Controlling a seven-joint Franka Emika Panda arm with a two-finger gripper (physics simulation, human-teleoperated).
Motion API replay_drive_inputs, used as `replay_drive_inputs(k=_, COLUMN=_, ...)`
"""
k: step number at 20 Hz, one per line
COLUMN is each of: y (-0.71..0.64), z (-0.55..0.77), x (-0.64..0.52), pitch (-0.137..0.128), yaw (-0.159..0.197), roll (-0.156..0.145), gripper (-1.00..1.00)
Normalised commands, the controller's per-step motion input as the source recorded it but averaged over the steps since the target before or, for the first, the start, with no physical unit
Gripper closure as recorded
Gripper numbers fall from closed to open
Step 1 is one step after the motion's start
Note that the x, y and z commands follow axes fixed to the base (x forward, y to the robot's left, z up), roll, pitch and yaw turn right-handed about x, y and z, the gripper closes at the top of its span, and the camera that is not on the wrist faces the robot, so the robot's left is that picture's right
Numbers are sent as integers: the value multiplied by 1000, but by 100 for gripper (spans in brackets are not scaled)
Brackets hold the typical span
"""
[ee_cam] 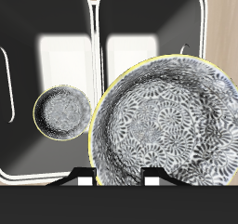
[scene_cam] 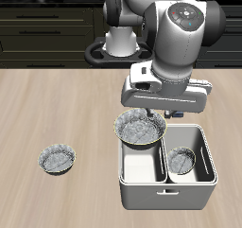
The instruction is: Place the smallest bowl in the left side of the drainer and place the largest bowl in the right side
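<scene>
The drainer [scene_cam: 165, 194] stands near the table's front edge, its two compartments also visible from above in the wrist view [ee_cam: 96, 14]. The smallest bowl [scene_cam: 181, 158] lies on the floor of the left compartment [ee_cam: 62, 112]. The largest bowl [scene_cam: 140, 129] hangs just above the back rim of the other compartment, partly outside the tub. My gripper [scene_cam: 154, 115] is open around its rim. In the wrist view this bowl [ee_cam: 163, 121] covers much of that compartment, and my fingertips [ee_cam: 85, 181] straddle its near rim, gripper [ee_cam: 119, 179].
A third grey fluted bowl [scene_cam: 57, 160] sits on the bare wood, well away from the drainer. Far back, my arm's white base [scene_cam: 120, 44] stands on a dark round plate [scene_cam: 95, 52] in front of dark cabinets.
</scene>
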Motion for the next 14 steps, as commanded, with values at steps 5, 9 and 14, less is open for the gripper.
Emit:
replay_drive_inputs(k=5, y=-41, z=-29, x=8, pitch=4, yaw=9, roll=-6, gripper=-100)
replay_drive_inputs(k=9, y=-230, z=106, x=-19, pitch=-13, yaw=6, roll=-49, gripper=-100)
replay_drive_inputs(k=14, y=-289, z=172, x=-26, pitch=-21, yaw=-9, roll=-53, gripper=-100)
